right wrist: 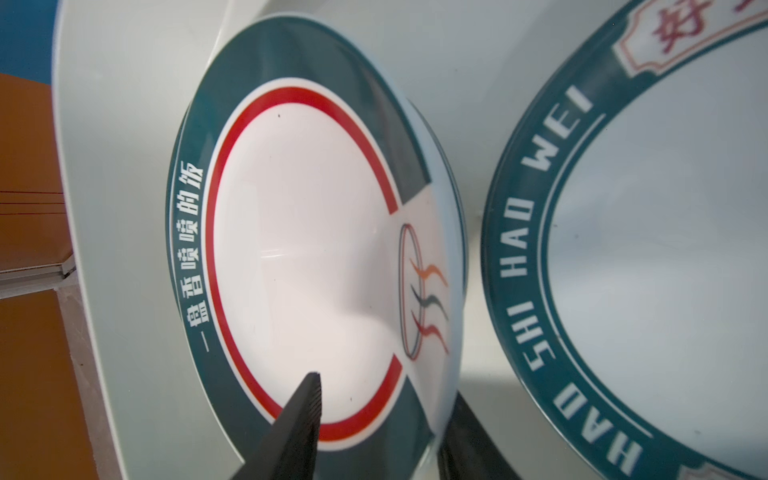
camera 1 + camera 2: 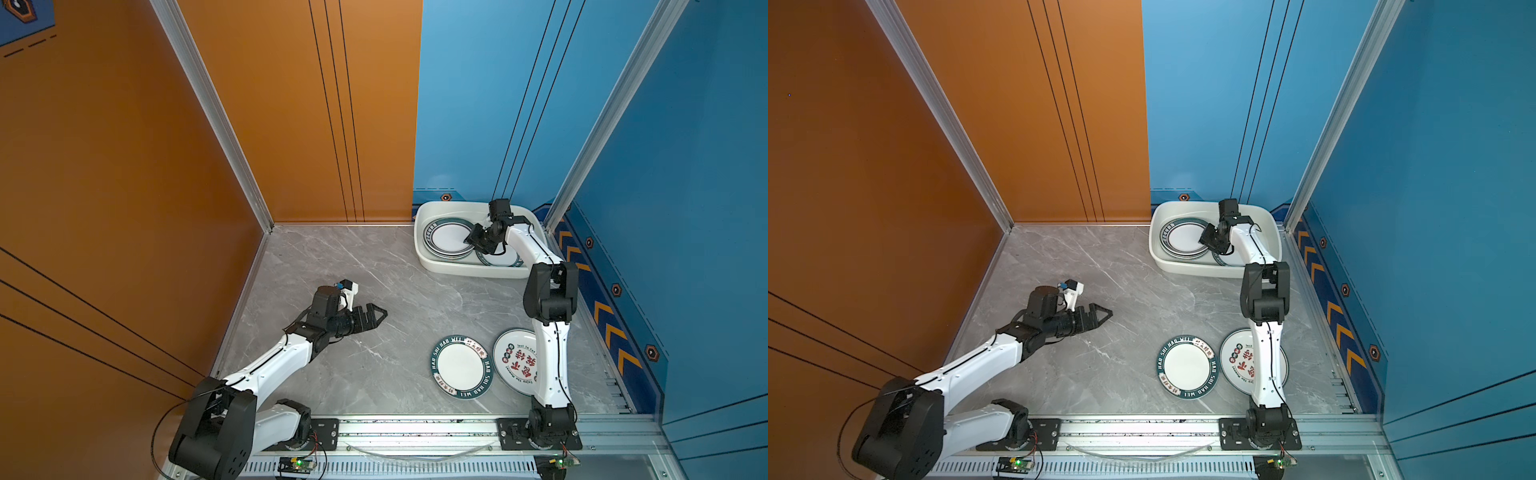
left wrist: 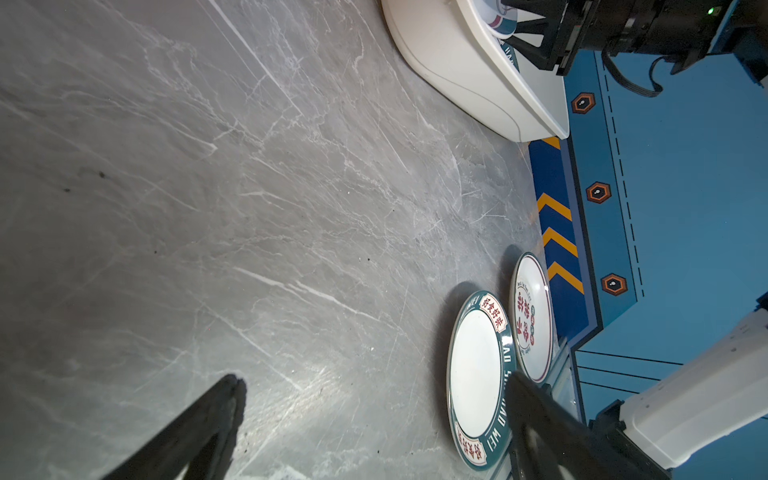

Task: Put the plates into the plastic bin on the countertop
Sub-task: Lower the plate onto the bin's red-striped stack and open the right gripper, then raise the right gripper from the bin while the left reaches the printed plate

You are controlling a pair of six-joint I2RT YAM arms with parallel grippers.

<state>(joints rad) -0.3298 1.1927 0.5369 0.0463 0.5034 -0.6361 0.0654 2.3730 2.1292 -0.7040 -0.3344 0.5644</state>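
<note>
While left jaws gape above the countertop (image 2: 395, 299), right jaws, parted, straddle the top plate (image 1: 299, 232) in the plastic bin (image 2: 465, 269).

Stacked plates (image 2: 449, 237) lie in the bin (image 2: 420, 232), behind two plates (image 2: 460, 366) on the countertop (image 2: 353, 270).

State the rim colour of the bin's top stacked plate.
Plate rim: dark green, red ring; right wrist view.
</note>
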